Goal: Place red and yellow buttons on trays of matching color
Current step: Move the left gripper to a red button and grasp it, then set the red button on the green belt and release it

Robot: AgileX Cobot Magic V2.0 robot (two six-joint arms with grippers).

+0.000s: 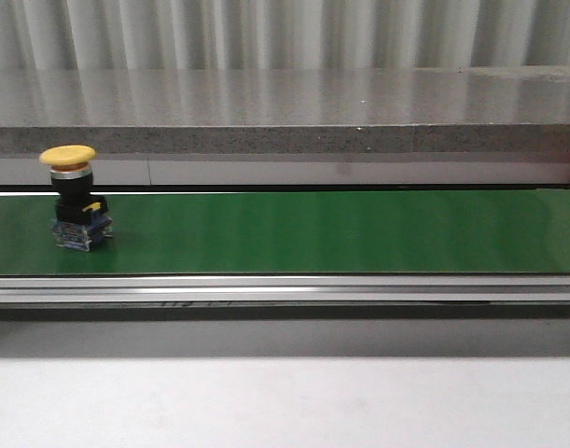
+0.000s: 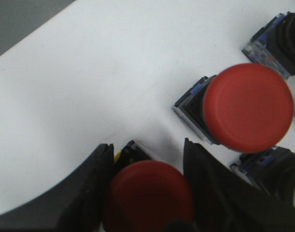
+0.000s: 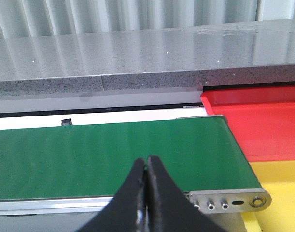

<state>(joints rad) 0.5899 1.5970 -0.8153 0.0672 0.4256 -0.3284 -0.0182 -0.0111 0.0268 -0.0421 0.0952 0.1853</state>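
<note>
The left gripper (image 2: 146, 159) gripped a red button (image 2: 148, 195) — its base mostly hidden, more buttons (image 2: 247, 107) just beside. The right gripper (image 3: 147, 166) was pinched together, empty, over the green belt (image 3: 104, 157).

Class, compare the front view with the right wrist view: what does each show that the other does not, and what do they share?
Only the front view shows the yellow button, standing upright near the left end of the green belt.

Only the right wrist view shows the right claw, its fingers closed together with nothing between them, plus the red tray and yellow tray past the belt's end.

Both show the green belt, its metal rail along the near edge, and the grey stone ledge behind it.
</note>
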